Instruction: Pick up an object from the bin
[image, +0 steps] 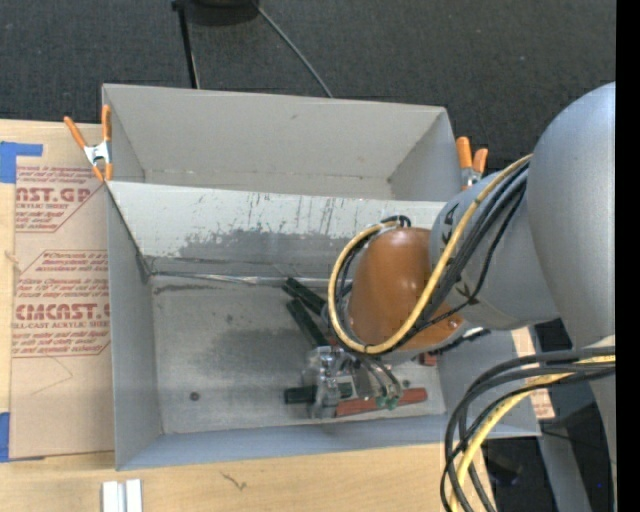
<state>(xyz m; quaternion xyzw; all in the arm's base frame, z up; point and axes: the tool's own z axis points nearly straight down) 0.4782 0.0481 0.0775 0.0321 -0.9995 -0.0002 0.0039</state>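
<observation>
One gripper (328, 382) sits low at the near right of the bin (130, 330) floor, its metal tip down among a small cluster of loose things. Whether it is open or closed cannot be told, as the wrist and wiring crowd it.

A black block (296, 397) lies just left of the tip, against it or nearly so. A red strip (357, 408) lies flat just below and to the right of the tip, along the near wall. A green piece (388, 400) sits around the strip's middle. Which of these, if any, the gripper has hold of cannot be made out.

Behind the gripper, toward the middle of the floor, dark sticks (305, 318) lie slanting from upper left to lower right. Their lower ends run under the wrist.

Over the gripper stands the orange cover (390, 285), leaning left into the bin and looped by yellow and black cables (343, 265). The grey arm (560, 230) reaches in over the right rim, bent steeply downward at the wrist. Left of the cluster, the floor is scuffed grey metal.
</observation>
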